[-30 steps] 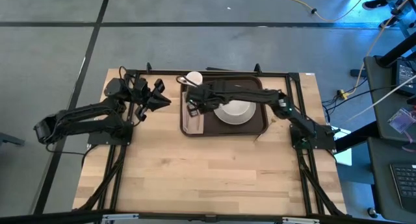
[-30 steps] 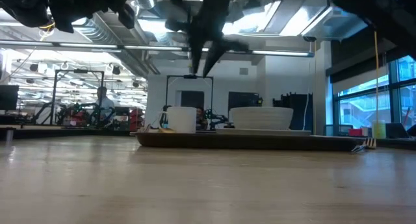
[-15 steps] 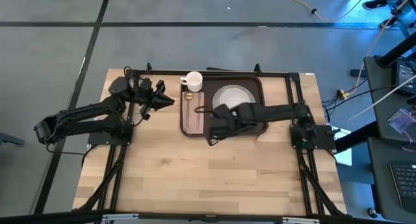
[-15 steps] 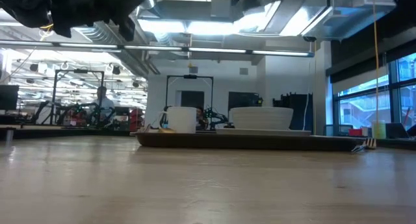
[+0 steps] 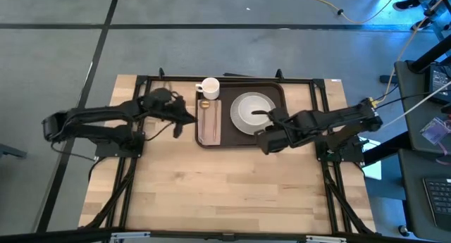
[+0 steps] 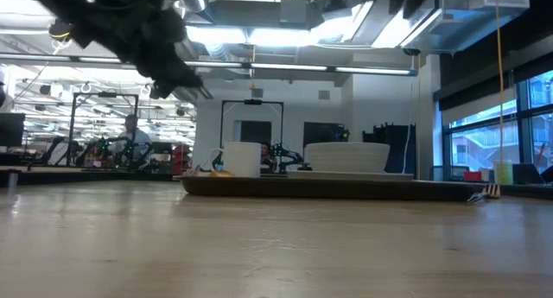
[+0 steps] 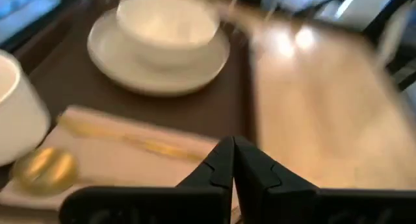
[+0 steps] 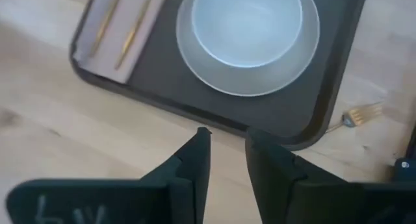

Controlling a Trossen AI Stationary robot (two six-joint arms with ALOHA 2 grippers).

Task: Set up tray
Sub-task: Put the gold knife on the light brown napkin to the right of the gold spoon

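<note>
Geometry first: the tray [image 5: 241, 140] sits at the far middle of the counter [image 5: 211, 194], its long axis running from one arm's side to the other's, and I have a pincer flanking each short end. On it I see the napkin [image 5: 208, 127] along the left end with gold cutlery [image 8: 133, 30] lying lengthwise on it, a white cup [image 5: 209, 87] at the far left corner, and a plate [image 5: 254, 110] carrying a bowl [image 8: 247, 19] toward the right. A gold fork [image 8: 364, 113] lies off the tray on the counter, just past the near right corner. My left pincer [image 5: 189, 116] hovers just beside the left rim, level with the napkin, its fingers pressed together with nothing between them in the left wrist view. My right pincer [image 8: 226, 149] hangs over the counter just outside the tray's near edge, toward the right corner; its fingers stand slightly apart and hold nothing. My judgement is that the fork is the piece left to place, and the right arm is plainly the nearer one to it: the fork lies to that pincer's outer side, close by, while the left arm would have to cross the whole tray. Its tines point away from the tray, so I would approach across its handle.
</note>
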